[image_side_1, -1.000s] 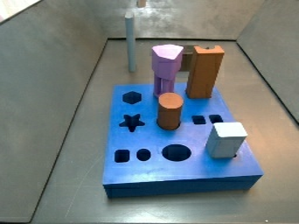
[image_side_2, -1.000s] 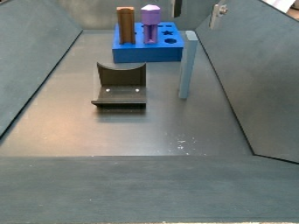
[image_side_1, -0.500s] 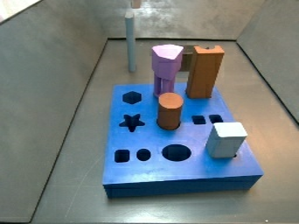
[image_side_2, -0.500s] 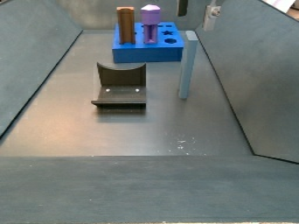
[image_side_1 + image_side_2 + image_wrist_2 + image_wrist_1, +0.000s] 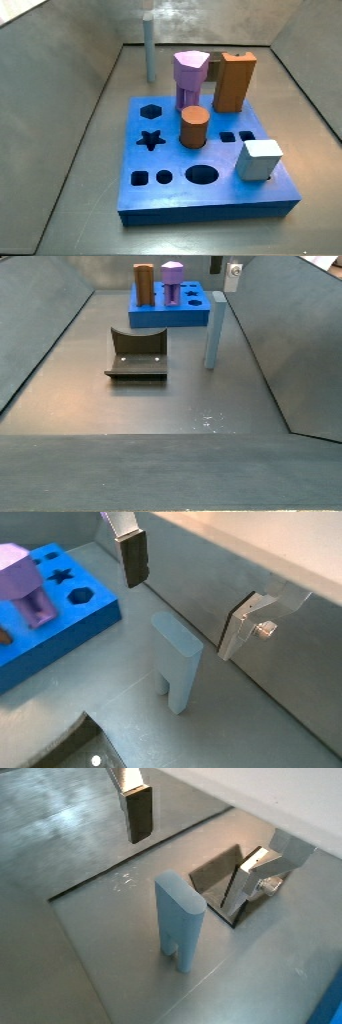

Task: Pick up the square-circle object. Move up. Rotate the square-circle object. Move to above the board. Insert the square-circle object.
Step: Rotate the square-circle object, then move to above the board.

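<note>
The square-circle object [image 5: 181, 918] is a tall pale blue-grey piece standing upright on the grey floor, also visible in both side views [image 5: 148, 30] [image 5: 213, 331]. It stands apart from the board [image 5: 201, 165], a bright blue slab with cut-out holes [image 5: 60, 607] [image 5: 171, 311]. My gripper [image 5: 197, 848] hangs open above the object, its fingers [image 5: 138, 813] spread wider than the piece, with nothing between them. In a side view the gripper [image 5: 234, 270] sits at the top edge, a little to the right of the object's top.
On the board stand a lilac pentagonal prism [image 5: 191, 75], an orange block [image 5: 234, 82], a brown cylinder [image 5: 194, 127] and a white cube [image 5: 261, 160]. The fixture [image 5: 136, 354] stands on the floor left of the object. Sloping grey walls enclose the floor.
In a side view the gripper has turned in place at the top edge. The object and the pieces on the board have not moved.
</note>
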You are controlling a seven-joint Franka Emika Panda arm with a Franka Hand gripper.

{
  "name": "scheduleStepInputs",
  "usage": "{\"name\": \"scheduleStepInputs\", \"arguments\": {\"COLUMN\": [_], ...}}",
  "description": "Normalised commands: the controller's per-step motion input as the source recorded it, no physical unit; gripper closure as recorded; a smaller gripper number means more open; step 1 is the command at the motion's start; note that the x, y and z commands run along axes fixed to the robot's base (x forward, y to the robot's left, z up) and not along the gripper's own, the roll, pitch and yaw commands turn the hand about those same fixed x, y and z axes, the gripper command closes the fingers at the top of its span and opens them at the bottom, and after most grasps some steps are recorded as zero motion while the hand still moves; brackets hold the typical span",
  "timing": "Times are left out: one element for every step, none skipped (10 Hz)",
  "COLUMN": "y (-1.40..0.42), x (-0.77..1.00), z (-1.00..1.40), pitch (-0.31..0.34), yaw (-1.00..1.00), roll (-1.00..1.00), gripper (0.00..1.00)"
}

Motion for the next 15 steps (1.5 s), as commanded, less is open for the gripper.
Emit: {"name": "scheduleStepInputs", "arguments": {"y": [0.01, 0.01, 0.00, 0.00, 0.00, 0.01, 0.01, 0.01, 0.01, 0.01, 0.00, -0.10, -0.10, -0.09, -0.09], "x": [0.04, 0.04, 0.00, 0.02, 0.02, 0.01, 0.01, 0.01, 0.01, 0.01, 0.00, -0.14, -0.14, -0.14, -0.13], "z": [-0.03, -0.03, -1.00, -1.00, -1.00, -0.91, -0.81, -0.60, -0.44, -0.24, 0.00, 1.00, 1.00, 1.00, 1.00], "pitch": [0.039, 0.039, 0.038, 0.020, 0.000, -0.031, -0.042, -0.055, -0.056, -0.053, -0.051, 0.054, 0.061, 0.044, 0.039], "yaw": [-0.39, -0.22, -0.15, -0.10, -0.08, -0.06, -0.06, -0.05, -0.05, -0.05, -0.04, 0.52, 0.50, 0.37, 0.25], "roll": [-0.02, -0.02, -0.02, -0.02, -0.02, -0.03, -0.03, -0.04, -0.05, -0.05, -0.06, 0.18, 0.18, 0.19, 0.19], "gripper": [0.00, 0.00, 0.00, 0.00, 0.00, 0.00, 0.00, 0.00, 0.00, 0.00, 1.00, 1.00, 1.00, 1.00, 1.00]}}
